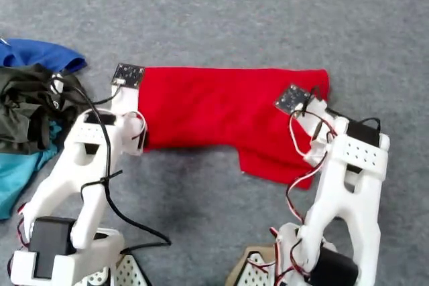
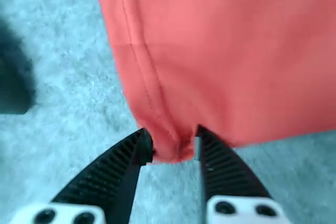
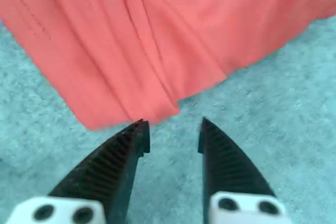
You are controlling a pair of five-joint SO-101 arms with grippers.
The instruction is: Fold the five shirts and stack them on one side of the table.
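Four colours of cloth meet us in the high view. A red shirt (image 1: pixel 221 108) lies spread flat across the middle of the grey table (image 1: pixel 268 25). At the left edge, a blue shirt (image 1: pixel 40 55), a dark garment (image 1: pixel 23 102) and a teal shirt (image 1: pixel 17 175) lie crumpled in one heap, well apart from the red one. We see small circuit boards (image 1: pixel 127 75) on the two wrists, but any print on them is too small to read. The left arm (image 1: pixel 74 172) ends at the red shirt's left edge. The right arm (image 1: pixel 352 179) ends over its right part, near the flap that hangs lower than the rest of the near hem. From up here the wrists hide the fingers of both arms.

In the left wrist view we look straight down the left gripper (image 2: pixel 172 148). Its two black ribbed fingers are a little apart, with a bunched corner of the red shirt (image 2: pixel 226 51) lying between the tips, right where a stitched seam runs to the hem. The grey table (image 2: pixel 63 87) shows on either side.

In the right wrist view the right gripper (image 3: pixel 173 132) stands with its jaws parted and nothing between them but the grey table (image 3: pixel 273 108). A folded edge of the red shirt (image 3: pixel 131 40) lies just beyond the tips, and one fingertip (image 3: pixel 140 129) sits just beside that edge. We cannot tell whether it touches.
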